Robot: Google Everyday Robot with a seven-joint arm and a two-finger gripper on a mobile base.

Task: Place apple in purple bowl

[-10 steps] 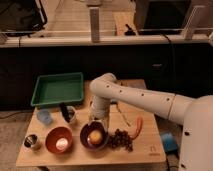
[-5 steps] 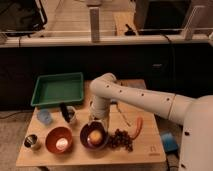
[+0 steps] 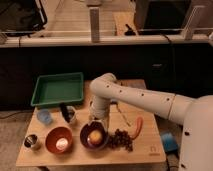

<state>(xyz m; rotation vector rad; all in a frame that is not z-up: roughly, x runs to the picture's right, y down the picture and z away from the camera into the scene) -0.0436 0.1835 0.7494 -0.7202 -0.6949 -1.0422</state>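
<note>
Your gripper (image 3: 97, 123) hangs just above the purple bowl (image 3: 83, 136), near the front edge of the wooden desk (image 3: 75, 157). You cannot tell whether it is wide or narrow. The apple (image 3: 95, 138) lies inside that bowl. An orange-red bowl (image 3: 48, 139) sits beside it toward the left edge. A green tray (image 3: 57, 90) fills the back-left corner, with dark cabinets (image 3: 150, 65) behind the desk.

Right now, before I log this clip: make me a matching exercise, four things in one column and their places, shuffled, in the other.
Things:
1. small round orange-yellow apple
2. pale whitish round object
3. long orange carrot
4. robot's gripper

Places:
a. inside the orange-red bowl
b. just above the glossy dark purple bowl
c. inside the purple bowl
d. on the wooden table beside the dark grapes

Pairs: 1-c, 2-a, 3-d, 4-b
</note>
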